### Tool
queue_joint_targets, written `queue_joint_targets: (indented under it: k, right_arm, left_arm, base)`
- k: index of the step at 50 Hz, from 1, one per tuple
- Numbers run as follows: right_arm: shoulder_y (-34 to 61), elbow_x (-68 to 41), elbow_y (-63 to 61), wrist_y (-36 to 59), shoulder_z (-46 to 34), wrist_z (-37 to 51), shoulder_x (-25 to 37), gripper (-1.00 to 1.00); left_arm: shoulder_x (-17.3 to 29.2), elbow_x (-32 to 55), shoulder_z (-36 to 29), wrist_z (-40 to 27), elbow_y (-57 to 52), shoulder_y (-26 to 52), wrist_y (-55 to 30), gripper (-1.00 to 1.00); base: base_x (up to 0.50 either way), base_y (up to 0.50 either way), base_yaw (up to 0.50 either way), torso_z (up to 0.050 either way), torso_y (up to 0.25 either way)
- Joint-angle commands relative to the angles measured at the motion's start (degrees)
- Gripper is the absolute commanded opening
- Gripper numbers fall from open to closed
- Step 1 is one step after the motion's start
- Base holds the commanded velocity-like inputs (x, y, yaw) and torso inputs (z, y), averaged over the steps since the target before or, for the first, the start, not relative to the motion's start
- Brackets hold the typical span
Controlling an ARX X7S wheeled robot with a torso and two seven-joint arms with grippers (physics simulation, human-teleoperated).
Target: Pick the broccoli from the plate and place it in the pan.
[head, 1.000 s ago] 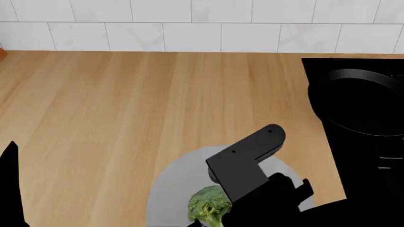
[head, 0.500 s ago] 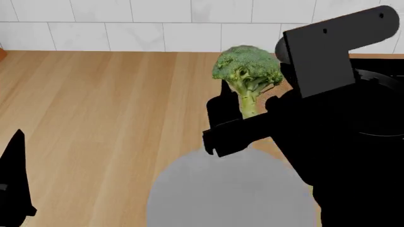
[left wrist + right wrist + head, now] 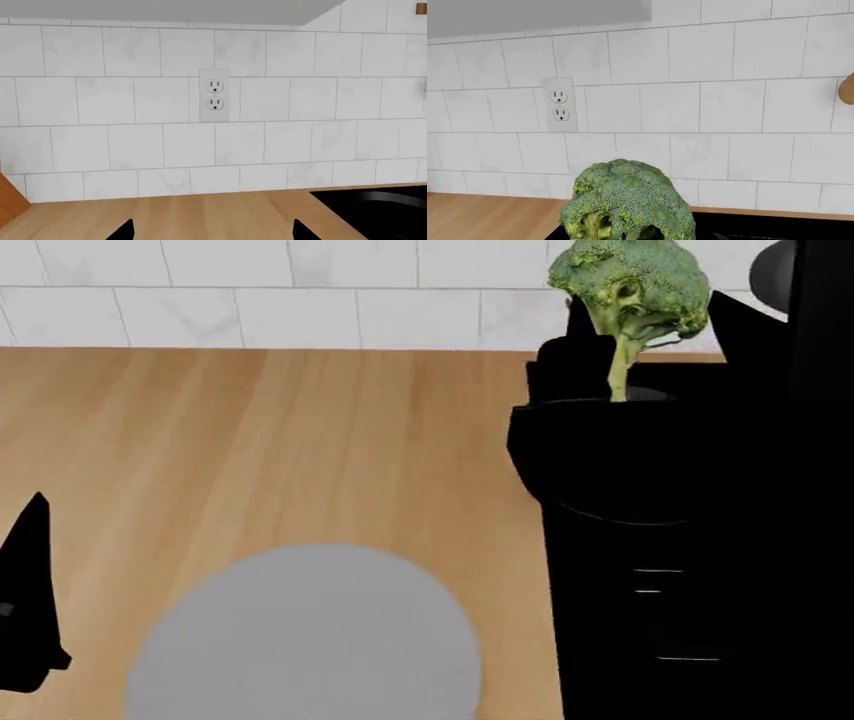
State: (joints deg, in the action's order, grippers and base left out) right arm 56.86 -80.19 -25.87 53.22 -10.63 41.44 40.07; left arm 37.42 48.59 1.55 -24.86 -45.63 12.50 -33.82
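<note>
Gripping the broccoli point(image 3: 627, 285) by its pale stalk, the right gripper point(image 3: 617, 390) holds it high, toward one o'clock in the head view; its black fingers merge with the dark surface behind, so only the pinch on the stalk is plain. The floret stands nearly upright: its long axis runs stalk-down, crown-up, with the bumpy green crown toward twelve o'clock against the white tiled wall point(image 3: 267, 300). The right wrist view shows the crown point(image 3: 624, 202) filling the lower middle, with a wall outlet point(image 3: 560, 105) beyond.

By my reading, the pick is done and the carry is under way: the plate point(image 3: 307, 640) lies bare at seven o'clock on the wooden counter point(image 3: 267, 440). The pan cannot be made out in the black mass under the arm; lowering and release remain.

The left gripper point(image 3: 212, 230) shows two fingertips well apart, holding nothing.
</note>
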Motion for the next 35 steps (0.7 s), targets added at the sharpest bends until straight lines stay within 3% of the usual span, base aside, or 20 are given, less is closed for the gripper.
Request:
queue_joint_targets:
  k: [1,26,35]
  right_arm:
    - [-0.9,0.5,-0.4,-0.8,1.9,0.0,0.7,-1.0]
    - [-2.2,1.8,0.6,-2.0,1.7,-1.1,0.7,-1.0]
    - [-2.6,3.0,0.3,-3.0,2.1,-2.3,1.2,-1.0]
  left_arm:
    - [0.8,1.2,0.1,-0.4,-0.6,0.5,-0.9,1.0]
    - [1.0,2.7,-1.2,-1.2,0.0,4.0,-2.4,1.0]
    - [1.3,2.6,-0.9,-2.1,-0.9,4.2,-2.5,1.0]
  base:
    - [0.0,-0.5,0.0,0.0,0.0]
    - [0.0,-0.5,0.0,0.0,0.0]
    - [0.0,0.0,0.0,0.0,0.0]
